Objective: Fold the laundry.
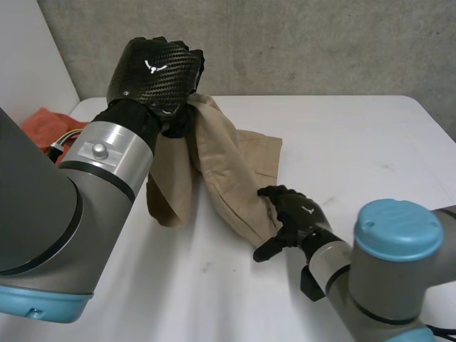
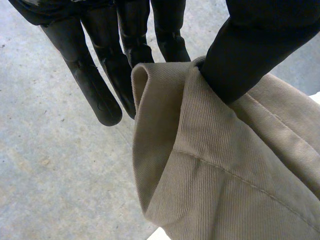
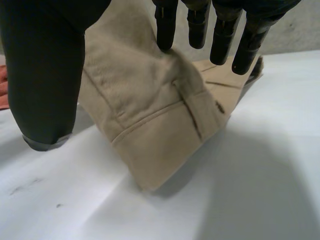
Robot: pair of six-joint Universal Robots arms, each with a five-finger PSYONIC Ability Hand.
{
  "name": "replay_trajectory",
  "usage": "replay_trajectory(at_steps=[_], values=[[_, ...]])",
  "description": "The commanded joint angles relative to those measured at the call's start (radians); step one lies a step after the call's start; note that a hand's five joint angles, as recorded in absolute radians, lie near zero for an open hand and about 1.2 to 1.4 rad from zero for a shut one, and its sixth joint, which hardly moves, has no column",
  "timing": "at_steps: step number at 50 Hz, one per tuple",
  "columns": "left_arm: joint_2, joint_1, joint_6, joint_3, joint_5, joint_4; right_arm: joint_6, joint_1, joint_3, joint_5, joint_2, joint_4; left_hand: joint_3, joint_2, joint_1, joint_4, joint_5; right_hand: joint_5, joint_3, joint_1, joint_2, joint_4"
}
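Upper left of the head view: left robot hand [image 1: 158,71] is raised well above the white bench [image 1: 356,142], in front of the grey concrete wall [image 1: 285,43].
Left robot hand, grip: closed on the tan twill garment [image 1: 221,164]. In the left wrist view the thumb of this hand [image 2: 240,55] presses a folded, stitched edge of the garment [image 2: 210,175] against the fingers [image 2: 130,60] behind it. One outer finger stands straight and clear of the cloth.
Garment, position: hangs from the left robot hand in two drooping folds. One fold drops to the bench below the left arm. The other runs down and right across the frame centre to the right robot hand [image 1: 292,214]. A flat part lies on the bench behind it, right of centre.
Right robot hand, place: lower centre-right of the head view, low over the bench, at the garment's lower end.
Right robot hand, grip: wide open at that end. In the right wrist view the fingertips [image 3: 167,30] bear on the top of the bunched cloth [image 3: 150,115], with the thumb of this hand [image 3: 45,75] on the near side. A hemmed corner touches the bench [image 3: 250,175].
Left edge of the head view: an orange-red cloth [image 1: 43,125] lies on the bench, apart from the garment.
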Motion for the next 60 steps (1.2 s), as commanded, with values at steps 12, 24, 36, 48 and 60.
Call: replay_trajectory(at_steps=[12,24,36,48,60], values=[[0.0,-0.008,-0.003,-0.003,-0.013,0.0,0.039,0.04,-0.181,0.012,0.223,-0.014,0.204,0.202,0.272,0.194,0.237,-0.068,-0.039,-0.026,-0.045,-0.056],[0.026,0.009,0.007,-0.05,-0.01,-0.011,-0.091,-0.094,-0.175,-0.012,0.035,-0.124,0.192,0.191,0.26,0.183,0.226,1.154,1.183,1.196,1.177,1.166],[0.107,0.122,0.098,-0.136,0.003,-0.245,-0.719,-0.326,-0.363,-0.345,-0.323,0.449,0.192,0.191,0.26,0.183,0.226,1.154,1.183,1.196,1.177,1.166],[0.061,0.116,0.139,-0.265,0.061,-0.348,-1.021,-0.322,-0.453,-0.353,-0.311,0.788,0.146,0.144,0.213,0.136,0.179,1.154,1.183,1.196,1.177,1.166],[-0.29,0.165,0.207,0.066,0.072,0.017,-1.004,-0.282,-0.756,-0.19,0.068,0.598,0.175,0.173,0.243,0.165,0.208,1.154,1.183,1.196,1.177,1.166]])
